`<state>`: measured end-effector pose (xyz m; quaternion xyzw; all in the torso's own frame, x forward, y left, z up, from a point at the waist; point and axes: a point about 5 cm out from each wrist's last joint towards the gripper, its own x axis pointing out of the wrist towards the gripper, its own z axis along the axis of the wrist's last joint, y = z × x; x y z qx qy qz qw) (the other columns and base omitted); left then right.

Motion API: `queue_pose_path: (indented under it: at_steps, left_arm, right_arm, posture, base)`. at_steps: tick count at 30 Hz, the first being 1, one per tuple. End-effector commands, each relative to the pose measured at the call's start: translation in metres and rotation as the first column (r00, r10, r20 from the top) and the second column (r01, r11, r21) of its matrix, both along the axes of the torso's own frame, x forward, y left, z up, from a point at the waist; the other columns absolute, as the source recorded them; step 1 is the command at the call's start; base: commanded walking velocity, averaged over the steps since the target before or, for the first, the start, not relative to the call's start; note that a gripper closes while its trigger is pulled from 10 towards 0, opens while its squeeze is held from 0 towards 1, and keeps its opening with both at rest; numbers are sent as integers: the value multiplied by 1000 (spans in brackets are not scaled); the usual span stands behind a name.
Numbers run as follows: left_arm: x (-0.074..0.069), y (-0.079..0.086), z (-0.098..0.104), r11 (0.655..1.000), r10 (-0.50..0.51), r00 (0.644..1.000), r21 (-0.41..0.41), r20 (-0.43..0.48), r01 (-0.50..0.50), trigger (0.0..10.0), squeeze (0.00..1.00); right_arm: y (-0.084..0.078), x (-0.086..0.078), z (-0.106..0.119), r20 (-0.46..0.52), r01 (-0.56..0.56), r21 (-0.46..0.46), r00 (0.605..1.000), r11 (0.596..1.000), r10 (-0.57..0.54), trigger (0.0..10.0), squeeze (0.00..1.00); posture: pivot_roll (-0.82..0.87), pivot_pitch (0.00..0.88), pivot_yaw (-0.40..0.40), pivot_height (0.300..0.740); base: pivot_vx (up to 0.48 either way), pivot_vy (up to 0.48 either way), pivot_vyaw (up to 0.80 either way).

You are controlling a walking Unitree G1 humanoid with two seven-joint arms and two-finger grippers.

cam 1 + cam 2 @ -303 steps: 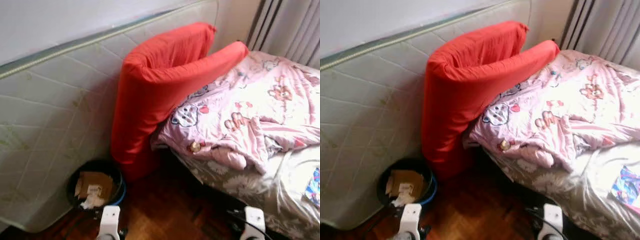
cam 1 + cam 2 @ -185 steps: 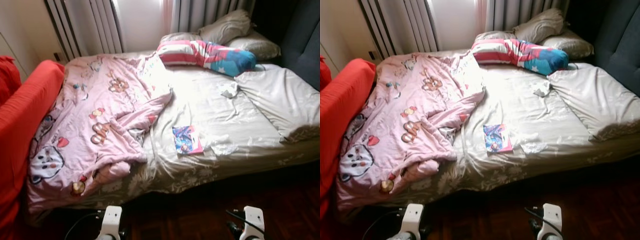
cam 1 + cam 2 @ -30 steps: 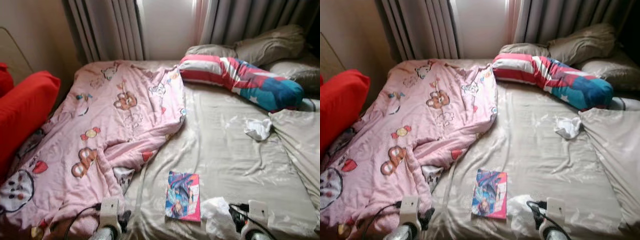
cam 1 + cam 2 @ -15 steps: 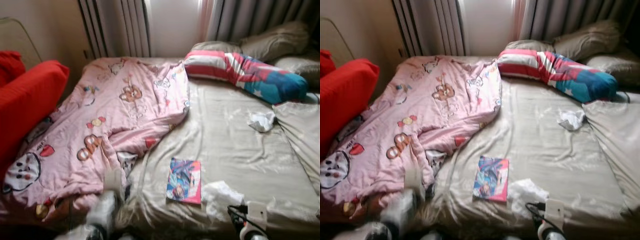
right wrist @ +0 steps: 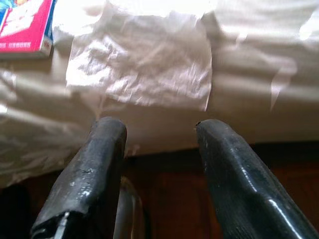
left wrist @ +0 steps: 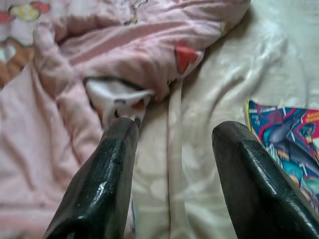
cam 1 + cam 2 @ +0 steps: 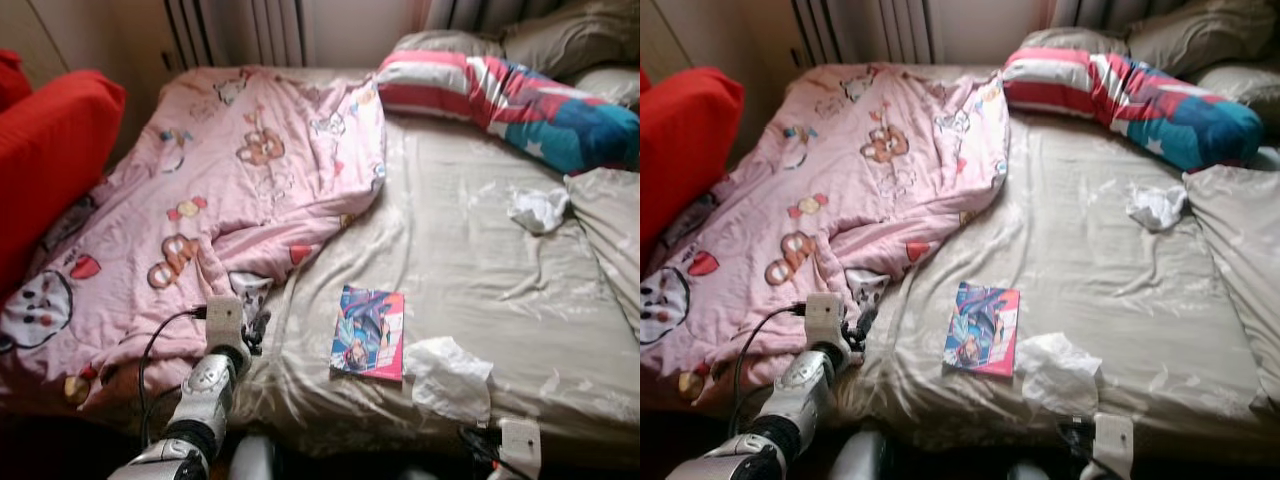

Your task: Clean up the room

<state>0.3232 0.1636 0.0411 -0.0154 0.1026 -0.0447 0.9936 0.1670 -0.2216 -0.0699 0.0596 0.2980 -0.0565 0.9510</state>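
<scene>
Two crumpled tissues lie on the bed (image 7: 480, 260): one large tissue (image 7: 447, 377) near the front edge, just beside a colourful booklet (image 7: 368, 333), and a smaller wad (image 7: 538, 209) farther back toward the right side, near a beige cover (image 7: 610, 215) bunched along that side. The booklet lies flat on the beige sheet, close to the front edge, between the pink quilt (image 7: 220, 190) and the large tissue. The quilt, printed with cartoon animals, spreads over the left half of the bed and spills over its front-left corner. A striped red, white and blue bolster (image 7: 510, 100) lies across the head of the bed, with beige pillows (image 7: 560, 35) behind it. A red cushion (image 7: 45, 170) stands beside the left edge.

The left gripper (image 6: 172, 144) is raised over the front edge where the quilt's folded hem meets the sheet, its fingers spread apart and empty, the booklet just off to one side. The right gripper (image 5: 159, 134) hangs low at the front edge below the large tissue, its fingers also parted, holding nothing.
</scene>
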Motion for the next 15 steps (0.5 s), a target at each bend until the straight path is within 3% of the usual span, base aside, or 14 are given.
queue_pose_path:
  at_steps: [1,4,5,6,7,11,15]
  left_arm:
    - [-13,3,-16,1000,-13,998,21,-55,14,10000,0]
    - [-25,9,-26,1000,-2,997,30,-81,4,10000,0]
    - [-29,11,-29,1000,3,996,31,-84,0,10000,0]
    - [-31,12,-30,1000,5,997,31,-83,-3,10000,0]
    - [-33,13,-31,999,7,997,32,-81,-4,10000,0]
    - [-31,11,-27,1000,7,998,25,-54,-6,10000,0]
    - [-23,5,-19,999,-16,1000,27,-23,17,10000,0]
  right_arm:
    - [0,-7,-1,12,-4,2,1000,1000,4,10000,0]
    - [0,-11,0,32,-33,-24,999,999,34,10000,0]
    - [26,87,54,293,-106,-82,948,991,126,10000,0]
    - [37,114,77,371,-124,-104,916,987,154,10000,0]
    - [42,127,90,411,-133,-117,896,984,170,10000,0]
    - [47,137,99,427,-142,-134,885,981,187,10000,0]
    - [46,135,100,449,-130,-132,876,983,177,10000,0]
  posture:
    - [-87,227,31,656]
    - [-92,243,28,656]
    - [-91,246,24,656]
    - [-89,249,21,656]
    - [-89,251,18,656]
    - [-94,263,10,637]
    - [-98,270,10,637]
  base:
    - [0,0,0]
    - [0,0,0]
    - [0,0,0]
    - [0,0,0]
    - [0,0,0]
    - [0,0,0]
    - [0,0,0]
